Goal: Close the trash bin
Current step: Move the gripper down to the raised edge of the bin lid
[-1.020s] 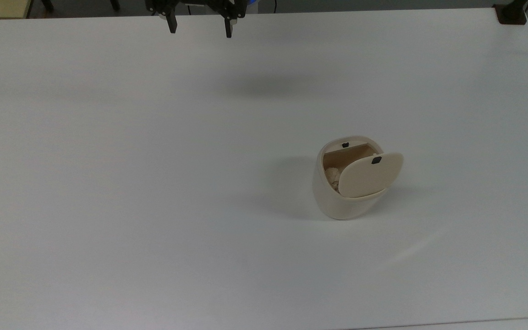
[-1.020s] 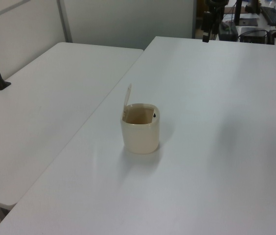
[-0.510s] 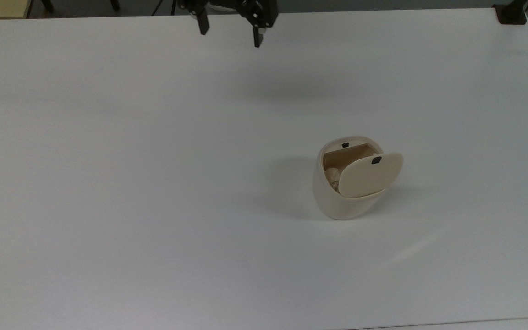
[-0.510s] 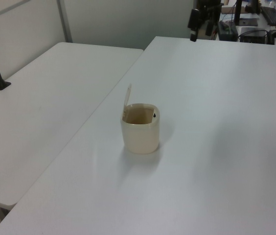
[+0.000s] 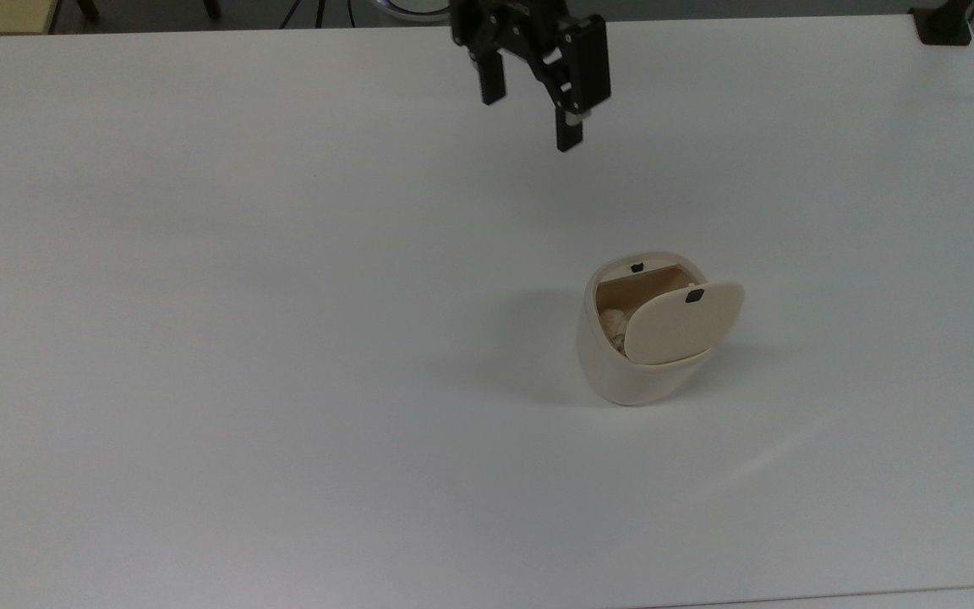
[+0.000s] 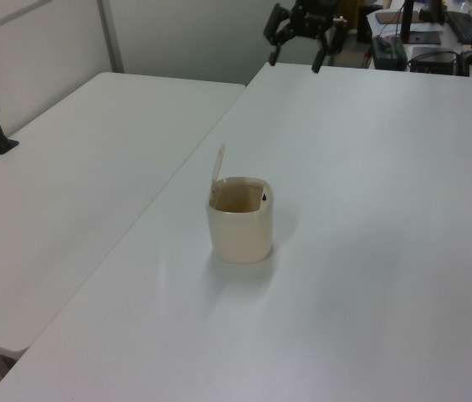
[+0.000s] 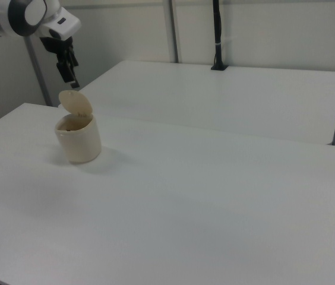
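In the top view the trash bin stands lid-up on the white table, the gripper spread above bare tabletop beyond it; in the left view a second table adjoins; in the right view a black pole stands far behind.

— Where does the trash bin stand?

— On the desk, toward the top view's right, with its lid raised and leaning to the top view's right.

— Anything in it?

— A crumpled lump lies inside, at the top view's left.

— And the gripper?

— Well apart from the trash bin, over the far part of the desk, jaws spread. In the left view a second desk adjoins on the left view's left.
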